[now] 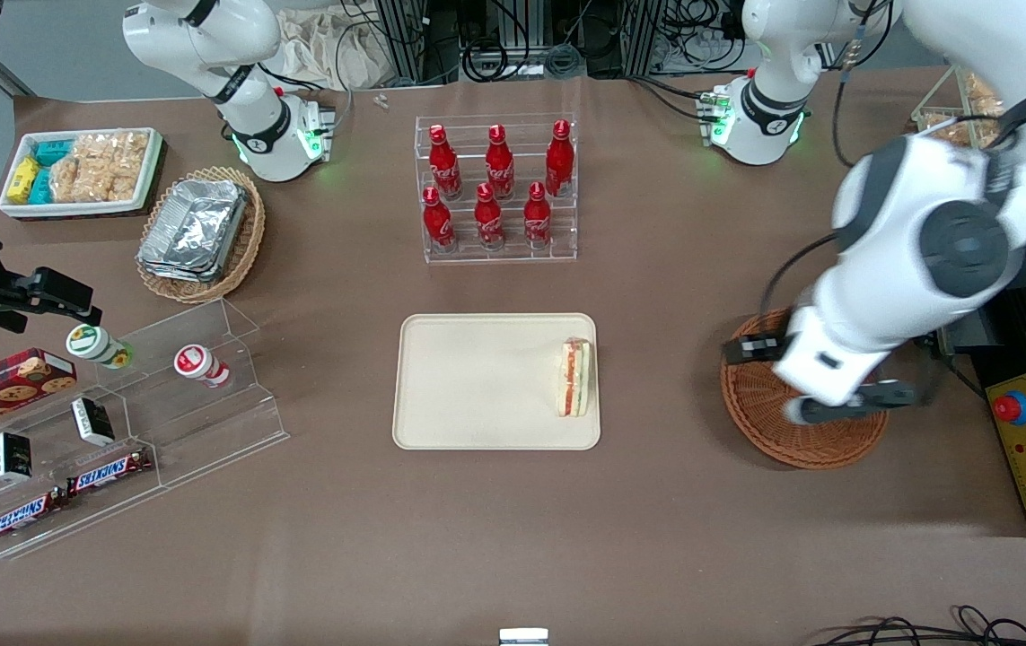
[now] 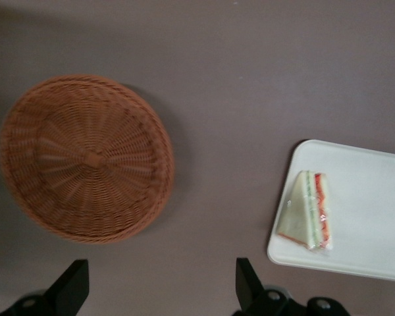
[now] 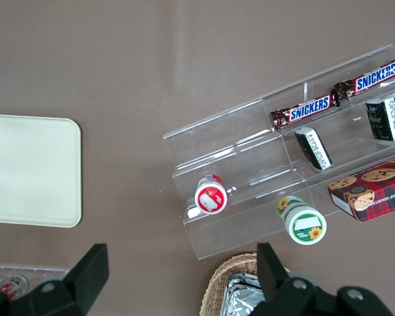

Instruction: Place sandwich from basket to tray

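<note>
I work over a wide matte brown table (image 1: 701, 269) under even, soft light that casts faint shadows. My gripper (image 2: 161, 282) hangs above the working arm's end of it, fingers spread. Farther from the front camera, black cables (image 1: 513, 40) tangle past the table's edge beside a crumpled pale cloth (image 1: 333, 45). Grey floor (image 1: 64, 45) shows toward the parked arm's end.

A: What is hidden at the basket (image 1: 802, 429)?

B: In the front view much of it is covered by the working arm, and the hand (image 1: 845, 408) above it is partly masked as well.

A: And in the left wrist view?

B: The tray (image 2: 368, 197) beside the basket is cut off by the frame, and only two dark fingertips (image 2: 71, 284), set wide apart, are seen.
</note>
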Controlling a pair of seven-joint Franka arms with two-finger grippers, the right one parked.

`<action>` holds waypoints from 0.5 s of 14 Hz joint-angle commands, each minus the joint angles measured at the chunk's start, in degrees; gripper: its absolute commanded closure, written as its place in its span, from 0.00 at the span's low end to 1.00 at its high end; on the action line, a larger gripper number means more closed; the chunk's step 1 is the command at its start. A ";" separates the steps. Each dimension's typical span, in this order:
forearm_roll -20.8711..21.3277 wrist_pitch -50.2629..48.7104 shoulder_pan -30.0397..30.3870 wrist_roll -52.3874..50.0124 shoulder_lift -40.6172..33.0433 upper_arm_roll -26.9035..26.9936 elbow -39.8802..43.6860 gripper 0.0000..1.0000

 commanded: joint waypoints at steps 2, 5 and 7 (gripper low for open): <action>-3.11 3.29 0.22 15.62 -10.53 7.17 -11.94 0.00; -2.33 8.65 2.57 24.50 -16.68 7.89 -21.34 0.00; -2.32 7.44 4.69 32.15 -17.58 7.80 -21.90 0.00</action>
